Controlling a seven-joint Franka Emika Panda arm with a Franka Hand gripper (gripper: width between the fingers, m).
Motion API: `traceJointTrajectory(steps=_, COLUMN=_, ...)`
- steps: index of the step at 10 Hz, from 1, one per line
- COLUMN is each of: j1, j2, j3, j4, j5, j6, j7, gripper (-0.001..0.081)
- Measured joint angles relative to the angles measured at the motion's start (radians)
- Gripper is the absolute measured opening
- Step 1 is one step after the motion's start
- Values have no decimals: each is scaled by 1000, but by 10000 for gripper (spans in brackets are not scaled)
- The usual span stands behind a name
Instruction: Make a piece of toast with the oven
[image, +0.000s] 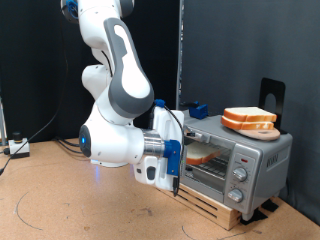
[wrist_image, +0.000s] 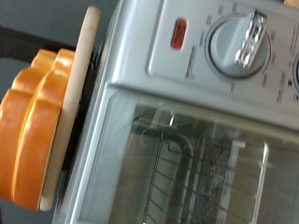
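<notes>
Against black curtains: oven (image: 228, 165) shut with toast (image: 203, 155) inside, seemingly light, soft and crumbly, best pinched gently by opposite crusts; gripper (image: 172, 183) at door, open or closed unclear.

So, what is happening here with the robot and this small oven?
The white robot arm has its tool low in front of the boxy silver-grey toaster oven, near the glass door. Nothing shows between the fingers. A pale slice of bread is visible inside behind the glass. More bread slices sit stacked on a round wooden board on top of the oven.
</notes>
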Motion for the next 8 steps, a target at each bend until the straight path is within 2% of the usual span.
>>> traceJointTrajectory(steps=3, j1=60, j2=91, j3=3, j4=77, j5=1, j6=70, j7=76, gripper=809)
traceJointTrajectory(steps=5, j1=102, j2=137, j3=1, j4=118, j5=1, j6=146, j7=83, gripper=809)
traceJointTrajectory(steps=8, j1=94, j2=152, j3=-2, j4=123, j5=-7, j6=76, j7=84, gripper=809)
